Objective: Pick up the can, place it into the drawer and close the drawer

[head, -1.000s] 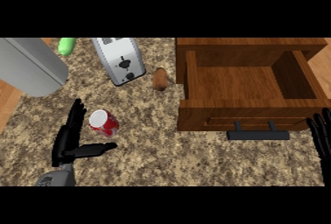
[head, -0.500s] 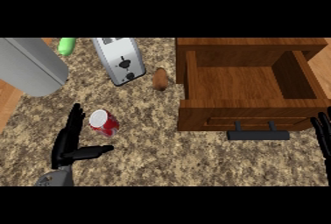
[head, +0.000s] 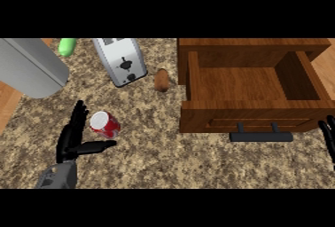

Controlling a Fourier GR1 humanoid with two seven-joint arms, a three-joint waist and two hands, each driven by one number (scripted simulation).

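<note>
Not much is ticked off yet. The small red can with a white top (head: 104,124) sits on the speckled stone desk (head: 163,153), well apart from the open wooden drawer (head: 216,111) off at its 3 o'clock. Grabbing, dropping in and closing all look left to do. The black left hand (head: 68,148) waits at the can's 8 o'clock, fingers straight toward 12 and thumb spread below the can, not curled round it. The right hand (head: 327,133) rests open at the view's 3 o'clock edge.
</note>
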